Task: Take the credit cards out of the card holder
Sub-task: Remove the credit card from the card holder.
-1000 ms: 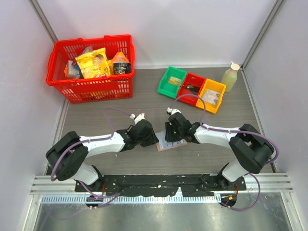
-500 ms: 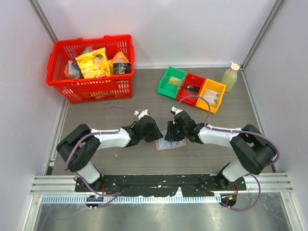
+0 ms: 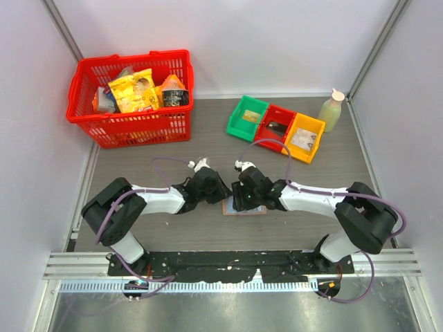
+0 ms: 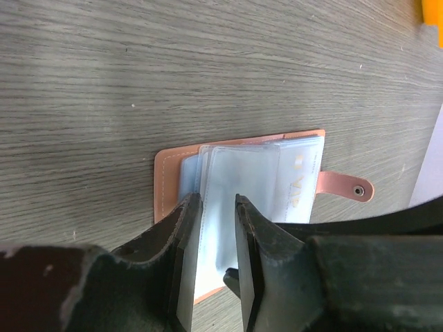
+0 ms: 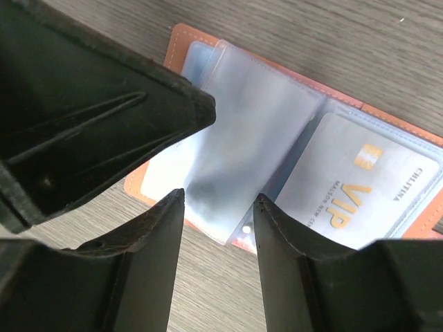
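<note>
Left gripper: jaws narrowly apart, clear sleeve showing in gap. Right gripper: jaws wider apart, astride sleeve edge. Card holder lies open directly under both tips. Credit card marked VIP pocketed inside, just beside right tips.

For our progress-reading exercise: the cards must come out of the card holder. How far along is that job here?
Done: the card holder lies open on the table. In hand: the left hand and right hand hover open over its clear sleeves. Still to do: the VIP card sits in its sleeve; no card seen outside yet.
</note>
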